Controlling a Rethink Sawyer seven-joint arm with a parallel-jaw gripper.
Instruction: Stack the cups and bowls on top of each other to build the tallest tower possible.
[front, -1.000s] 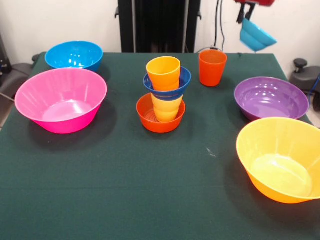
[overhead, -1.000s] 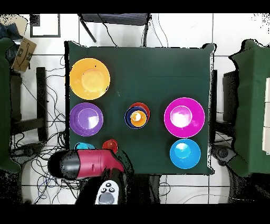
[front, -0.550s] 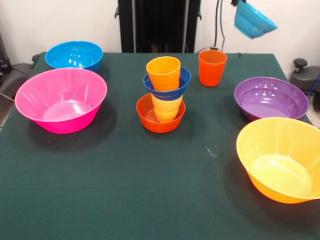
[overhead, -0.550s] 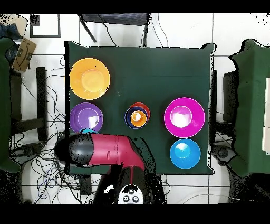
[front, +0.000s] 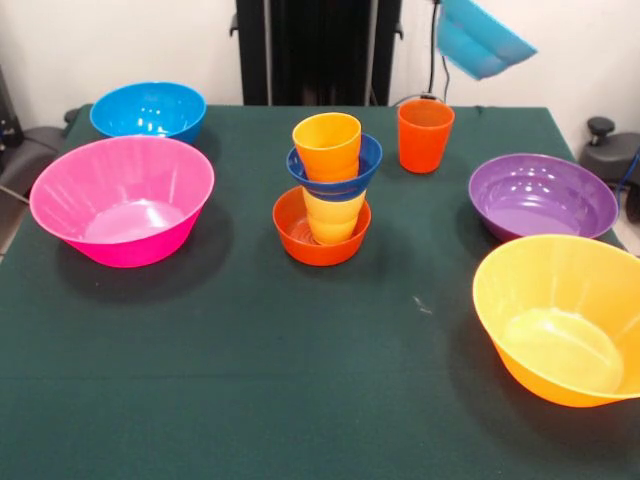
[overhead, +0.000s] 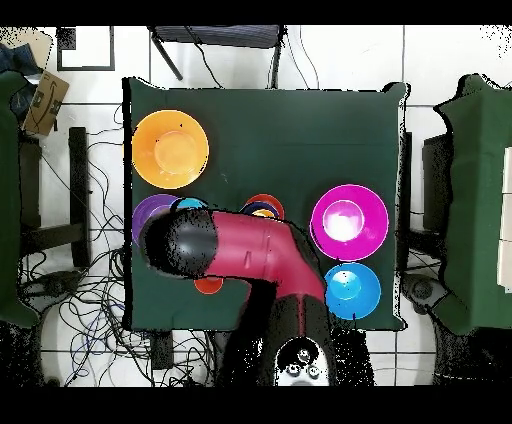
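The tower stands mid-table: a small orange-red bowl (front: 300, 238), a yellow cup (front: 333, 215) in it, a dark blue bowl (front: 340, 172) on that, and a light orange cup (front: 327, 145) on top. A cyan bowl (front: 482, 42) hangs tilted in the air at the top, right of the tower and above the red-orange cup (front: 425, 135). It is carried by my gripper, which sits past the picture's edge. In the overhead view my red arm (overhead: 240, 250) covers the gripper and most of the tower (overhead: 264, 205). Only the cyan bowl's rim (overhead: 188, 204) peeks out.
A large pink bowl (front: 122, 198) and a medium blue bowl (front: 148, 110) stand on the left. A purple bowl (front: 543, 195) and a large yellow-orange bowl (front: 560, 318) stand on the right. Overhead, the arm overlaps the purple bowl (overhead: 148, 214).
The cyan bowl has risen and drifted left toward the tower in the front view. Overhead, the arm has swung in from the table's edge to lie over the tower.
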